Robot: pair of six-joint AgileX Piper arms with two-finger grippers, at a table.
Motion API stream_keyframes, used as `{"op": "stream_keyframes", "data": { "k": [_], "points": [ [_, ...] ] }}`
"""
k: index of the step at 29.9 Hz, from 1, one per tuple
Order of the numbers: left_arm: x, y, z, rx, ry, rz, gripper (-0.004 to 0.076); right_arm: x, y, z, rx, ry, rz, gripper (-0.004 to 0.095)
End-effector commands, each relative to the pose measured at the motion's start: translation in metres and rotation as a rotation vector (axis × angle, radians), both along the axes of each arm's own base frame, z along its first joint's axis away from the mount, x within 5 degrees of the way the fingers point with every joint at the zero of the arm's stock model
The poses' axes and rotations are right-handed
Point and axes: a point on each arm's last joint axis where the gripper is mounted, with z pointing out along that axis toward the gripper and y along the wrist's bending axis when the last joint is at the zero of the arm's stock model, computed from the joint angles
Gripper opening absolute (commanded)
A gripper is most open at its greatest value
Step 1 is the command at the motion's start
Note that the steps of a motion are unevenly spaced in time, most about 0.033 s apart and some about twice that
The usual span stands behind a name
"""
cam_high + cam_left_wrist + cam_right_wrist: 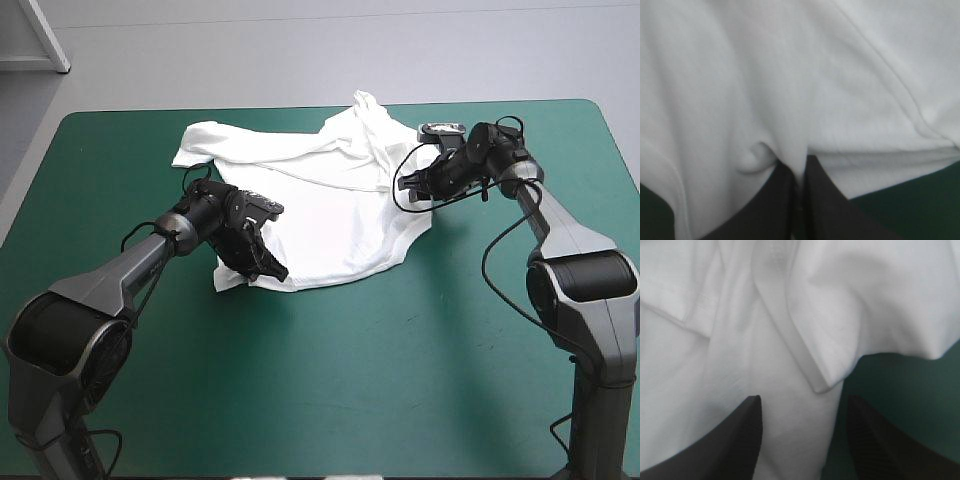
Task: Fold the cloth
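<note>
T-shirt (330,205) lying loosely spread and creased on the middle of the teal-green desk (400,380), toward the far edge. One sleeve (200,140) reaches far left, and a bunched ridge rises at the far side. Left end effector (262,262), at the T-shirt's near-left corner: black fingers (770,210) all but closed, gripping a pinch of white fabric drawn up between them. Right end effector (408,183), at the T-shirt's right edge: fingers wide apart, one over fabric, the other over bare desk, with a folded hem (805,365) just ahead of the gap.
</note>
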Motion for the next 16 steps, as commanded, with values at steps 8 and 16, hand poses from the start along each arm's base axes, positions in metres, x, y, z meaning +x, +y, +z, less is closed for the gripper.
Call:
{"op": "stream_keyframes", "data": {
  "k": [8, 16],
  "points": [
    [-0.008, -0.008, -0.009, -0.035, 0.062, 0.013, 0.0019, 0.0, 0.018, 0.023, 0.039, -0.083, -0.024, 0.0225],
    [-0.006, 0.001, 0.006, 0.036, -0.031, -0.026, 0.0019, 0.001, 0.018, 0.043, 0.049, -0.152, -0.024, -0.0016]
  ]
}}
